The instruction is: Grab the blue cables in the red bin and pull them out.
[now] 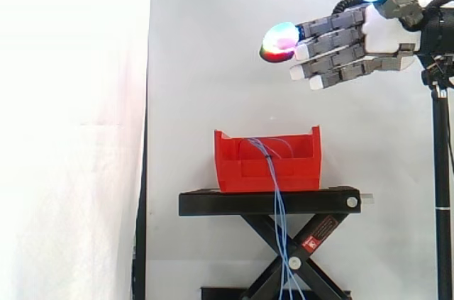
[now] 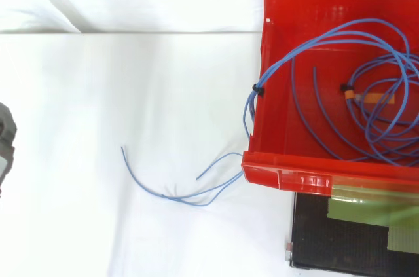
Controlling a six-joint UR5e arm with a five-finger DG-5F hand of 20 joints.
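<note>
The hand (image 1: 386, 30) hangs released, fingers straight, above the red bin (image 1: 298, 172) and to its right; the blue cables (image 1: 278, 208) lie coiled inside it, with some strands spilling over its wall and dangling below.

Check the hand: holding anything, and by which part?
Nothing held. The hand is open, fingers straight, high above the bin. The cables lie in the bin, with some strands draped over its rim.

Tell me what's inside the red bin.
Inside the red bin lie coiled blue cables, carrying black ties and an orange tag; some strands hang out over its wall. The floor under the coils shows between them, and nothing else is seen there.
</note>
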